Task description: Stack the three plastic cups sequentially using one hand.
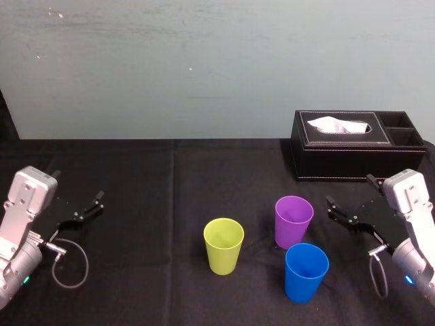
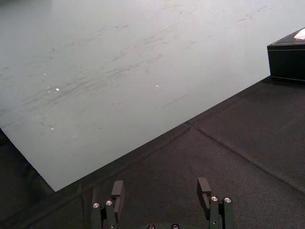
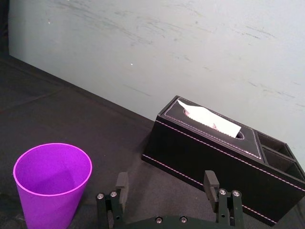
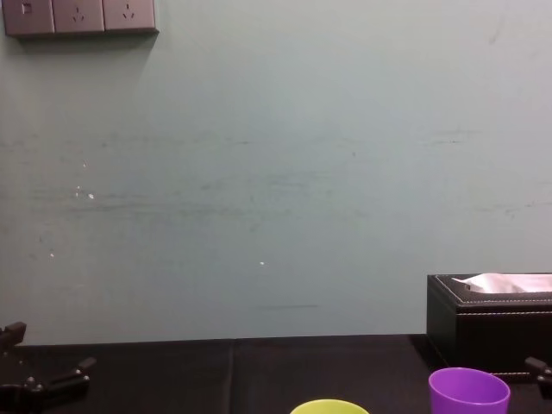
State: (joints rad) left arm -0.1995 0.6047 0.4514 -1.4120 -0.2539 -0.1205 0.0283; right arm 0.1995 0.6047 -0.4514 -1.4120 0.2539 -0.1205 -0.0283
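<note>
Three tapered cups [image 1: 293, 224] (smooth plastic), black cloth [image 1: 136, 204]

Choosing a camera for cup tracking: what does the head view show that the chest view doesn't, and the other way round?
Head adds: the blue cup, nearest the robot, plus the full height of the other cups.
Chest adds: wall sockets high on the wall at left.
Both: purple cup, yellow-green cup (rim alone in chest), black tissue box, and the left gripper and right gripper, open at the table's sides.
</note>
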